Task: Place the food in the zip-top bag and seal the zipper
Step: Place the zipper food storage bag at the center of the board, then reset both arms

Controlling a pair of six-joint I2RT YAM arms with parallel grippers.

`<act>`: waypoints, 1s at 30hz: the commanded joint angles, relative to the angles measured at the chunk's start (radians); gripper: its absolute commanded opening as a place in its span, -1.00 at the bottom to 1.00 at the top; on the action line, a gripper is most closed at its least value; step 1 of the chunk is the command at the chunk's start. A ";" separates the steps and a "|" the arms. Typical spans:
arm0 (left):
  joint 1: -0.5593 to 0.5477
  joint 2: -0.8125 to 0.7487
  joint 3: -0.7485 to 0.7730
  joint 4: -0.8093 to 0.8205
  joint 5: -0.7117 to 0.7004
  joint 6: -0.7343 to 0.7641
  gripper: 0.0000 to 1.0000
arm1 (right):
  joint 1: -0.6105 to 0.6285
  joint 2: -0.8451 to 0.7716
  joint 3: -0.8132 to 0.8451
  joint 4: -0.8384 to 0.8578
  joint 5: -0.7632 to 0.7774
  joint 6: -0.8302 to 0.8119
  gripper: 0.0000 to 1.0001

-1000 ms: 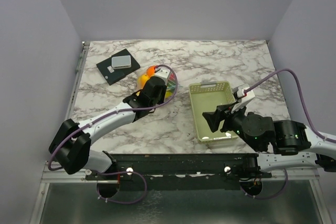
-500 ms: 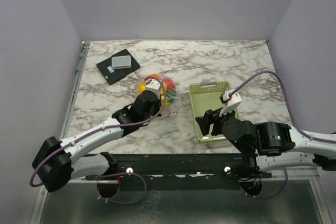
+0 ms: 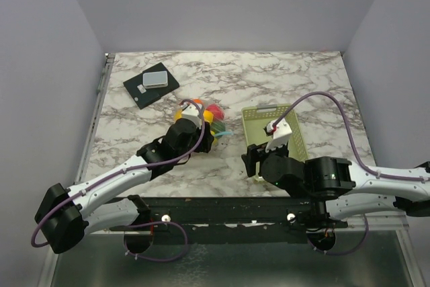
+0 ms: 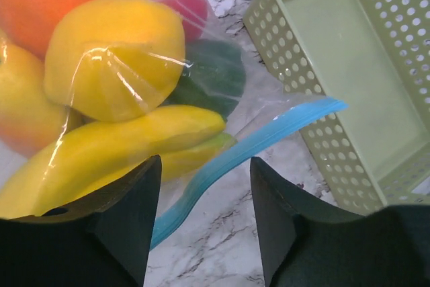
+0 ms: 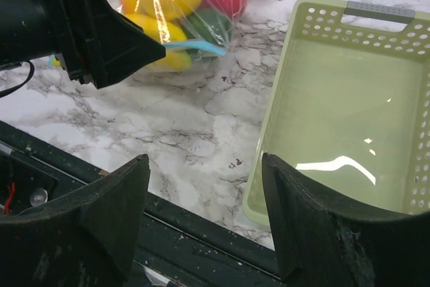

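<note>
Zipper [image 4: 269, 132] lies just beyond the left gripper [image 4: 206, 166], its jaws apart.

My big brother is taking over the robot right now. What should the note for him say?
Grippers: the left gripper is open and holds nothing, poised just over the zipper. The right gripper is open and holds nothing, above the table by the green basket.
Things: the zip-top bag lies on the table left of the basket, with the food inside it.
Done: the food is bagged; none shows in the basket.
Left: the zipper looks curved, and the views cannot prove it is sealed all along. Check it, and press along it if needed.
</note>
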State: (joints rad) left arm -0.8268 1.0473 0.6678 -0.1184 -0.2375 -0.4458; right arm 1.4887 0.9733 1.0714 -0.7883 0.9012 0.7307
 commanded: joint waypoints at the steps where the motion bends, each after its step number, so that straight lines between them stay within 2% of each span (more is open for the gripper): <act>1: -0.002 -0.007 0.062 -0.059 0.049 -0.006 0.31 | -0.034 0.029 0.006 -0.015 0.007 0.021 0.47; 3: -0.002 -0.009 0.086 -0.083 0.053 -0.004 0.61 | -0.062 0.052 0.016 -0.014 -0.022 0.012 0.47; 4: -0.003 -0.009 0.101 -0.099 0.053 -0.004 0.83 | -0.077 0.066 0.021 -0.013 -0.036 0.007 0.48; 5: -0.003 -0.007 0.118 -0.117 0.055 -0.001 0.95 | -0.094 0.079 0.025 -0.013 -0.049 0.002 0.48; 6: -0.003 -0.006 0.133 -0.134 0.058 0.002 0.97 | -0.111 0.090 0.030 -0.014 -0.065 -0.002 0.49; 20: -0.001 -0.062 0.315 -0.336 -0.004 0.092 0.98 | -0.452 0.117 -0.010 0.074 -0.330 -0.096 0.60; 30: -0.001 -0.149 0.376 -0.409 -0.072 0.160 0.98 | -0.648 0.040 -0.009 0.059 -0.407 -0.133 0.92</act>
State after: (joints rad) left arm -0.8268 0.9554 1.0134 -0.4717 -0.2478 -0.3317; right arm 0.8986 1.0657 1.0740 -0.7349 0.5541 0.6292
